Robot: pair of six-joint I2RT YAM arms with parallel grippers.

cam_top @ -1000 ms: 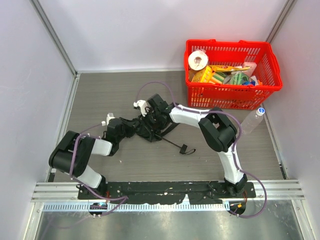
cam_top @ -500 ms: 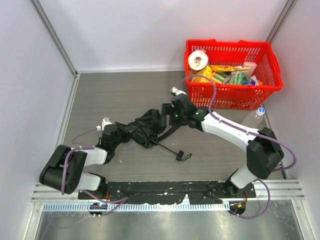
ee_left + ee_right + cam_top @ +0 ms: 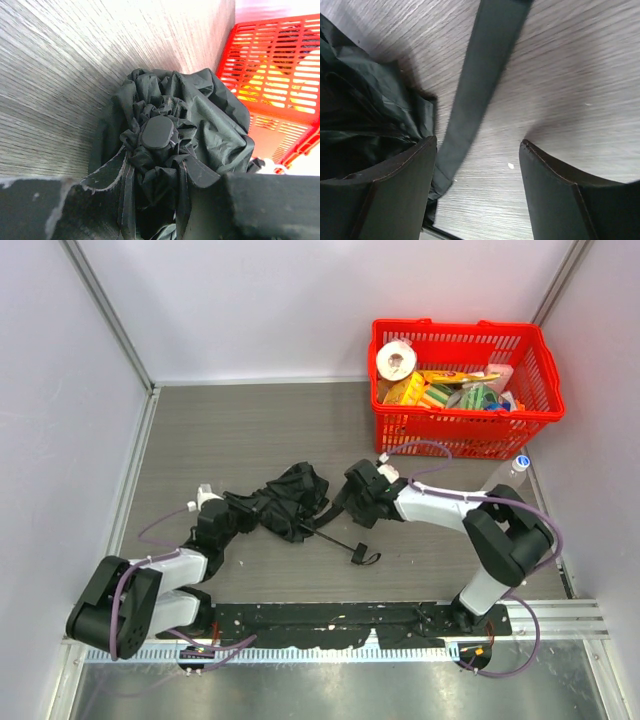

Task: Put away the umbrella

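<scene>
- Grey wood-grain table [image 3: 200, 430] between white walls; a red basket [image 3: 460, 435] full of groceries stands at the far right, with a bottle [image 3: 505, 480] just beside it.
- Mid-table lies the umbrella [image 3: 290, 498], well apart from the basket. It is collapsed, but its black fabric is loose and rumpled, and the thin shaft runs toward me to the handle [image 3: 357, 554] and its wrist loop.
- My left gripper [image 3: 232, 508] is at the umbrella's left end. On that wrist camera the cap [image 3: 157, 132] faces the lens and fabric fills the gap between the fingers [image 3: 270, 205]. They pinch it.
- My right gripper [image 3: 348, 502] sits low at the fabric's right edge. Its jaws stand apart with nothing held. The strap [image 3: 475, 90] lies flat on the table and runs between them, closer to the finger next to the fabric.
- As I read it, the step in hand is bundling: gather the loose canopy and secure it with that strap before the umbrella goes anywhere.
- The next move calls for centring the right jaws on the strap and closing on it alone, not on the fabric fold beside it. The left side needs to hold the cap end steady so that the bundle does not roll or spread.
</scene>
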